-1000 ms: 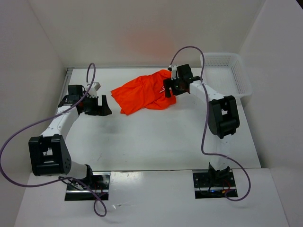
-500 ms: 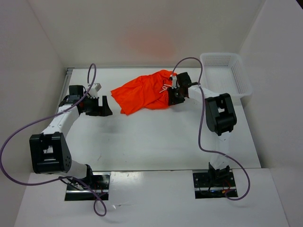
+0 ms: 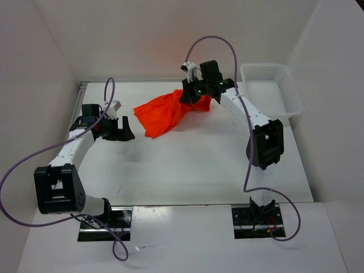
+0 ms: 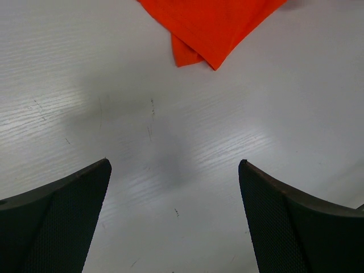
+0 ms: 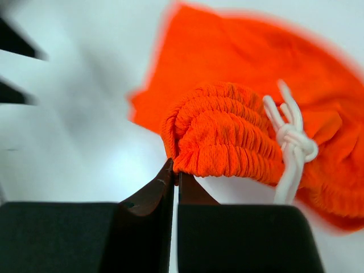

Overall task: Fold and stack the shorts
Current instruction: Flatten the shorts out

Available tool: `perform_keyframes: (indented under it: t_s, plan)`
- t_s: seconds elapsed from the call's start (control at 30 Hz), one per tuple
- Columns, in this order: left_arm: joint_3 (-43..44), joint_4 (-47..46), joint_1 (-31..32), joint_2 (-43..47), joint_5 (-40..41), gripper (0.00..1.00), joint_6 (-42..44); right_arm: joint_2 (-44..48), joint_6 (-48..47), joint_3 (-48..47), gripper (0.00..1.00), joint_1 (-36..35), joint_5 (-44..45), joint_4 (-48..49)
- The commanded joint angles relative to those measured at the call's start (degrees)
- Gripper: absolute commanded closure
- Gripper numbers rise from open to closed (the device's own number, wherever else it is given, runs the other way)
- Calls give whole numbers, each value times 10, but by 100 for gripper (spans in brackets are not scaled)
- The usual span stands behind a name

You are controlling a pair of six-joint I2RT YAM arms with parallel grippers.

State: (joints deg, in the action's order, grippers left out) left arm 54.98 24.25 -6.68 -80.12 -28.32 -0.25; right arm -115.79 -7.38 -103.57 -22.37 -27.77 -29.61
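Shorts (image 3: 162,114): orange, on the worktop (image 3: 187,165) at the far middle, bunched and not yet folded.
Long axis: in the top view it runs from the hem corner (image 3: 151,134) at 8 o'clock up to the waistband (image 5: 227,139) at 2 o'clock.
Right pincer (image 5: 175,173): clamped onto the gathered elastic of the waistband, fingers pressed together with a fold of cloth between them. That end looks raised off the worktop, though how high cannot be told.
Drawstring (image 5: 294,139): white, knotted, hanging just to the 3 o'clock side of the grip in the right wrist view, not caught in the fingers.
Left pincer (image 4: 173,165): spread wide and holding nothing, over bare worktop.
Key relation: seen from the left wrist, the hem corner sits at 12 o'clock, apart from both fingers. In the top view the shorts lie at about 2 o'clock from this pincer.
Nearer arm: the right already has the waistband end. The left is the nearer one to the free hem end.
Likely next need: the left reaches toward 12 o'clock for the hem so that the cloth can be stretched flat along its axis.
Basket (image 3: 284,96): white mesh, at 3 o'clock of the right pincer, well apart from the shorts.
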Motion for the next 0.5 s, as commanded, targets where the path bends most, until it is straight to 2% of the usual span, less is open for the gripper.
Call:
perform_keyframes:
  t_s: [0.0, 0.07, 0.13, 0.3, 0.4, 0.47]
  plan:
    - [13, -9, -2, 25, -4, 1, 3, 93, 23, -91, 100, -34, -146, -17]
    - [21, -9, -2, 30, -4, 1, 3, 116, -5, -73, 100, -34, -132, -29]
    - [28, -9, -2, 36, -4, 1, 3, 132, -28, -5, 100, -22, -76, -34]
    - [28, -3, -2, 36, -4, 1, 3, 172, -34, 109, 100, 58, -48, -27]
    - [28, -3, -2, 29, -31, 1, 3, 185, -46, 127, 100, 73, -40, -27]
    - [28, 4, 35, 6, -15, 1, 3, 190, -52, 127, 100, 73, -33, -27]
